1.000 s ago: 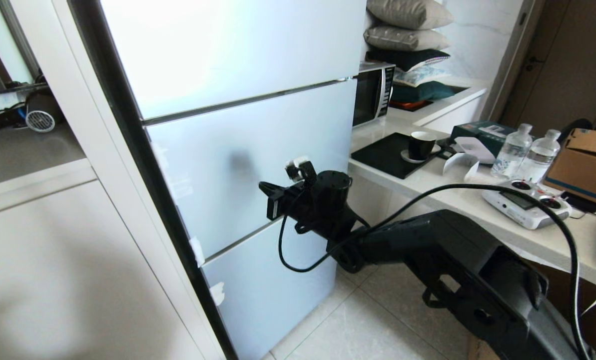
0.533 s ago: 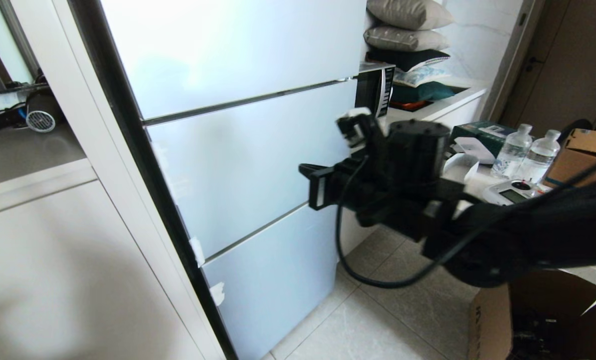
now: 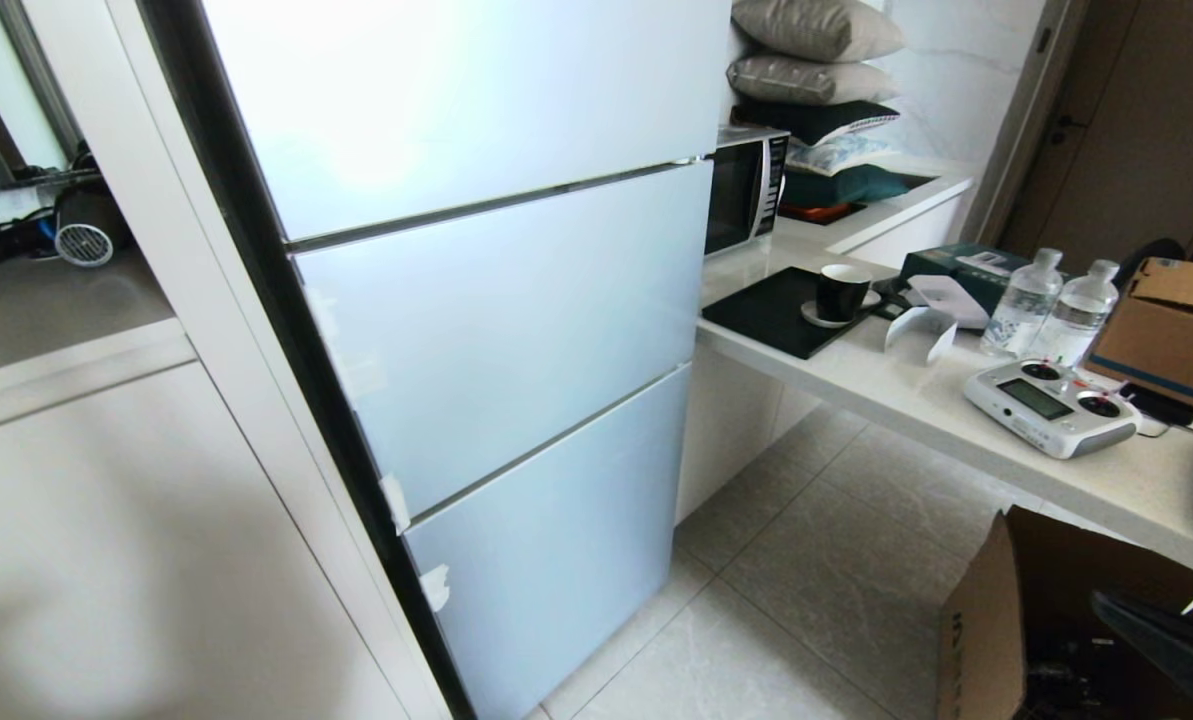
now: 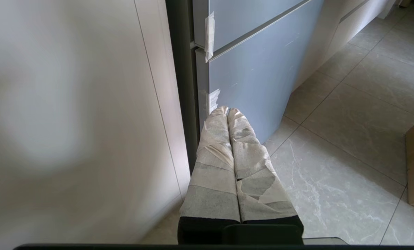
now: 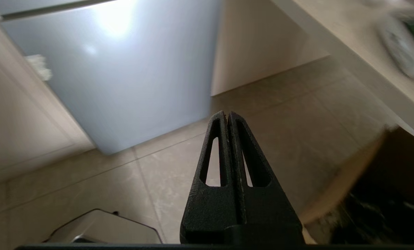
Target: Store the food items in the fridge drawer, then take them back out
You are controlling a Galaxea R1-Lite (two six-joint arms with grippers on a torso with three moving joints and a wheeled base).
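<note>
Neither the food items nor the clear plastic fridge drawer shows in any view; both are presumably behind the tall pale blue-grey glossy fridge (image 3: 496,300), whose 3 door panels are all shut, with scraps of white tape (image 3: 436,586) along their left edge. Judging by the task, a small round fruit would be light, fairly firm and apt to roll, best pinched gently across its middle; the drawer would likely be stiff but slippery, best taken at its front lip. The left end effector (image 4: 227,111), its 2 fingers wrapped in pale tape, is clenched with nothing in it and hangs low near the fridge's bottom door. The right end effector (image 5: 226,114), black with slotted fingers, is also clenched and empty, above the beige tiled floor (image 3: 806,560) near an open brown cardboard box (image 3: 1016,610) that sits below the white worktop (image 3: 906,385).
</note>
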